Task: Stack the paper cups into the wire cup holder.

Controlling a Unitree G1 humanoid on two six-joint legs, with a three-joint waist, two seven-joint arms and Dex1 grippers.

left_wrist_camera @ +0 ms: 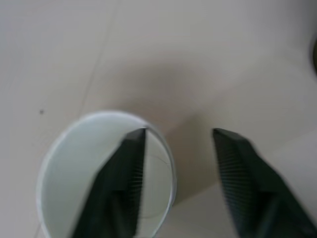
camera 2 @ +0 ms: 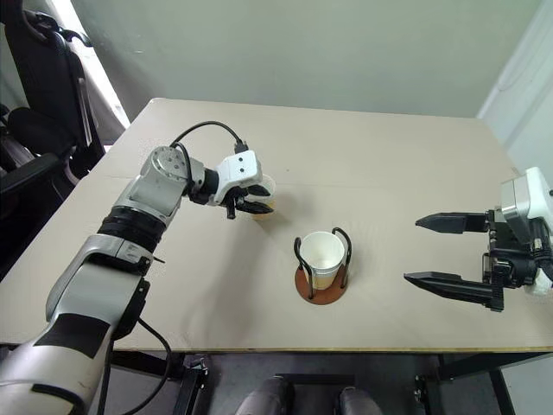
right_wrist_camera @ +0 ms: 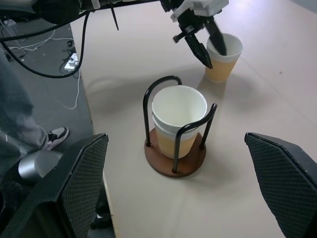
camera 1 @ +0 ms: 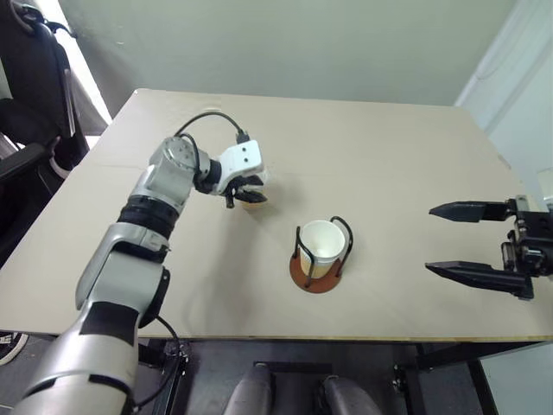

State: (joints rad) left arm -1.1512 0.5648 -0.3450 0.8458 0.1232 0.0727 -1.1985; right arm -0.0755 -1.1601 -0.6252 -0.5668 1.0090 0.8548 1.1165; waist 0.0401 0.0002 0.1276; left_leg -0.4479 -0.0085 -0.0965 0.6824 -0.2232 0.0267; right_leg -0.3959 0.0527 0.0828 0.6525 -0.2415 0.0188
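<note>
Table point(camera 1: 389, 156): pale tan top, bare apart from the task items.

Wire cup holder point(right_wrist_camera: 175, 161): stands near the table's middle, toward the front edge. Reddish-brown disc base, two black wire loops upright. Nested cups point(right_wrist_camera: 178, 119) sit inside it; two rims show one above the other, so I judge two of the three are already stacked.

Loose cup point(right_wrist_camera: 224, 59): upright on the table, just beyond the holder on the robot's left side, apart from it.

Left gripper point(right_wrist_camera: 212, 52): down at the loose cup, one finger inside the mouth, the other outside the wall, straddling the rim. A gap shows between outer finger and wall in the left wrist view; whether the pinch has closed I cannot tell.

Right gripper point(camera 1: 449, 239): held off to the right, well apart from holder and cups, jaws wide, holding nothing.

Remaining, by my judgement: secure the last cup, lift, carry over the holder, drop into the stack.
</note>
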